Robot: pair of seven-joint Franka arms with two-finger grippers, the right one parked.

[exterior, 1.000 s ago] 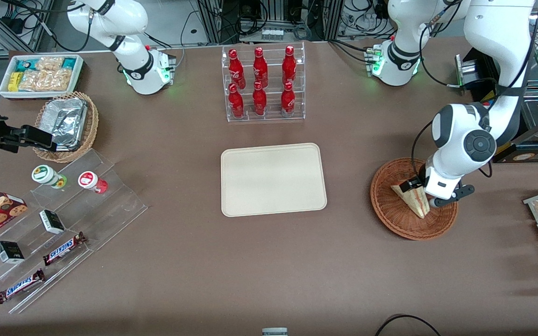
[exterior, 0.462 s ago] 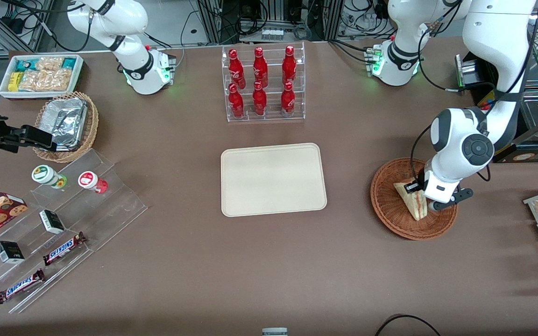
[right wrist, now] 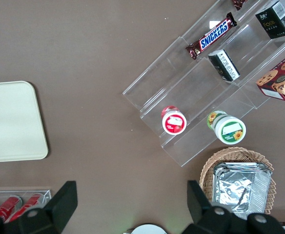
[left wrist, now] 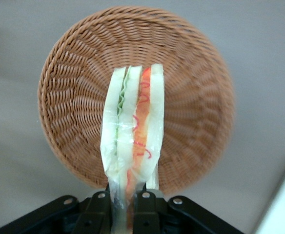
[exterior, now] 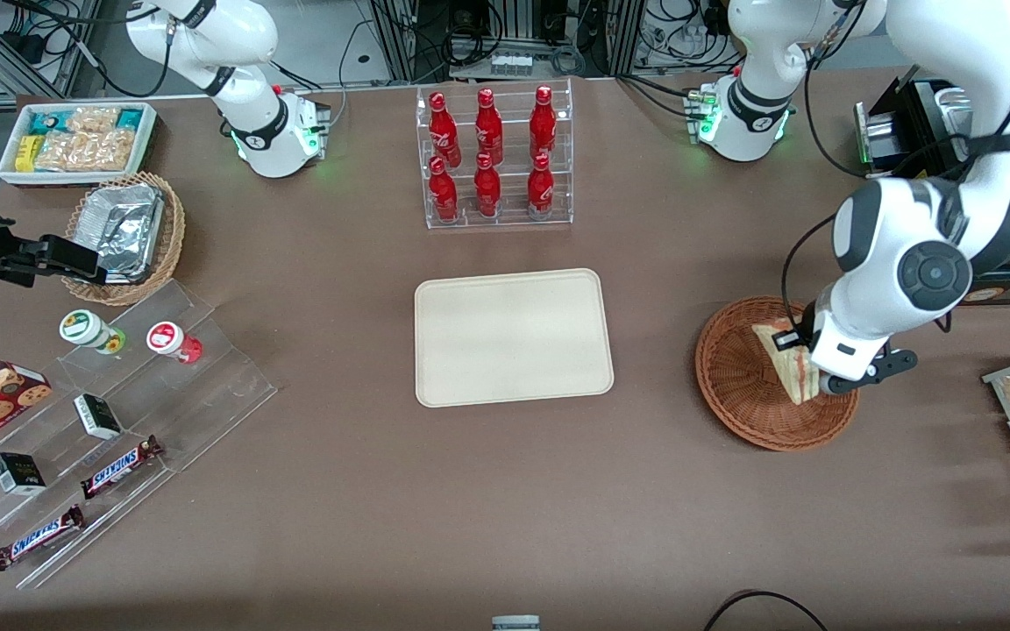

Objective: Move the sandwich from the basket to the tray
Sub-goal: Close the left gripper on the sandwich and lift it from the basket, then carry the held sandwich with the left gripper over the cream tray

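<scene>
The sandwich [exterior: 787,361] hangs above the basket [exterior: 737,381], clear of the weave, with its striped filling edge facing up toward the gripper. In the left wrist view the sandwich [left wrist: 132,141] is pinched at one end between the black fingers [left wrist: 97,214] of the gripper [left wrist: 124,214], which is closed tight on it. The gripper [exterior: 807,368] sits over the part of the basket nearest the working arm's end of the counter. The basket [left wrist: 191,97] holds nothing else. The tray [exterior: 514,337] lies bare at the middle of the counter, well apart from the basket, toward the parked arm's end.
</scene>
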